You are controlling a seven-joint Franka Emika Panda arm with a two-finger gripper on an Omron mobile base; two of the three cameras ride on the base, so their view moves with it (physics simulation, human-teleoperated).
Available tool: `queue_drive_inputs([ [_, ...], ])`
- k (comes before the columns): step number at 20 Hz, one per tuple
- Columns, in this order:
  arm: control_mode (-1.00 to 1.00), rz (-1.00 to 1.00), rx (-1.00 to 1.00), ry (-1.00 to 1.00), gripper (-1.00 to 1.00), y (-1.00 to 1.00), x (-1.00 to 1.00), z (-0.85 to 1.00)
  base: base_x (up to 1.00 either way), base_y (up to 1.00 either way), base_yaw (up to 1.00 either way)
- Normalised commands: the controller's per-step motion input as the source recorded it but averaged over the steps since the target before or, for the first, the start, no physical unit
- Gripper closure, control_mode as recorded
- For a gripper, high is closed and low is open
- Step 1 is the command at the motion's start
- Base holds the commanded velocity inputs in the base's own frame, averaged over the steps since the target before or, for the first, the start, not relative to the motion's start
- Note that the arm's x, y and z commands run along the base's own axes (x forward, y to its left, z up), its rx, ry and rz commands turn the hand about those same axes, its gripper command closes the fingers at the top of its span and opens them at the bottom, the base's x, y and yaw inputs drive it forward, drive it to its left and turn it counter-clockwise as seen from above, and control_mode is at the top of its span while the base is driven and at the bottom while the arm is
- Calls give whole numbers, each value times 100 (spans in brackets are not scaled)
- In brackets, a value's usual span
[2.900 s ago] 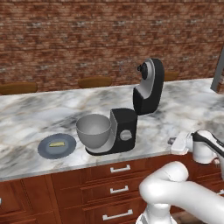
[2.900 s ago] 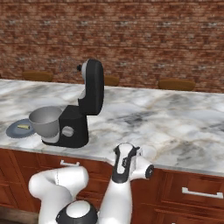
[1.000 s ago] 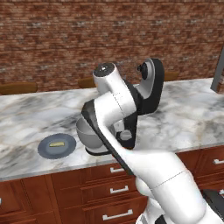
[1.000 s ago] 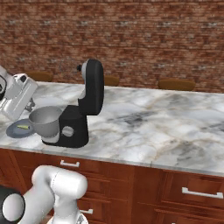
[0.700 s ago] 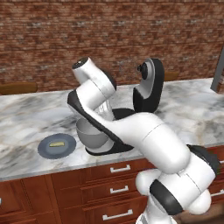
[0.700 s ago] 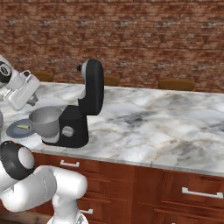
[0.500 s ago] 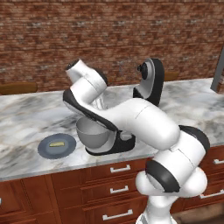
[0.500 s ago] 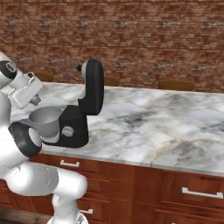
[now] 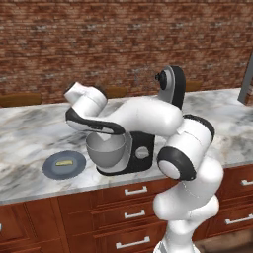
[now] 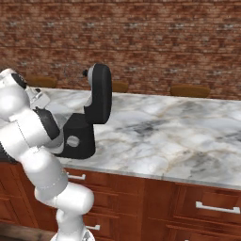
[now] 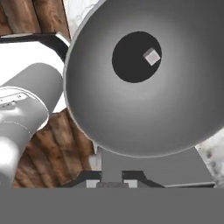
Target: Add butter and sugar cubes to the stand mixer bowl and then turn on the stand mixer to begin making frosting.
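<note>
From straight above, the stand mixer bowl (image 11: 144,87) is a deep grey metal bowl with one small pale sugar cube (image 11: 152,56) on its dark bottom. My gripper (image 11: 114,183) hangs over the bowl's near rim, shut, with nothing between its tips. In the left base view the arm arches over the bowl (image 9: 105,152), which sits on the black stand mixer (image 9: 143,150) with its head tilted up. The butter (image 9: 63,161), a pale-yellow stick, lies on a blue-grey plate (image 9: 52,169) left of the bowl. In the right base view my arm hides the bowl beside the stand mixer (image 10: 89,122).
The marble counter (image 9: 24,143) runs wide to both sides, with wooden drawers (image 9: 131,190) below its front edge. Brown chair backs (image 10: 188,90) and a brick wall stand behind it. A grey post (image 9: 246,84) rises at the far right.
My arm has swung leftward from in front of the mixer head and bent down over the bowl. The bowl, plate and mixer have not moved.
</note>
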Motion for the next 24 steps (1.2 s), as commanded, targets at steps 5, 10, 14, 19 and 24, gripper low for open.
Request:
queue_drive_inputs([
  [5, -100, 0, 0, 0, 100, 8, 34, -38, 0, 0, 0],
  [10, -100, 0, 0, 0, 100, 12, 34, -44, 0, 0, 0],
  [14, -100, 0, 0, -1, 100, 4, 20, -41, 0, 0, 0],
  [19, -100, 0, 0, -5, 100, 0, 13, -32, 0, 0, 0],
  [24, -100, 0, 0, -5, 100, 0, 20, -30, 0, 0, 0],
])
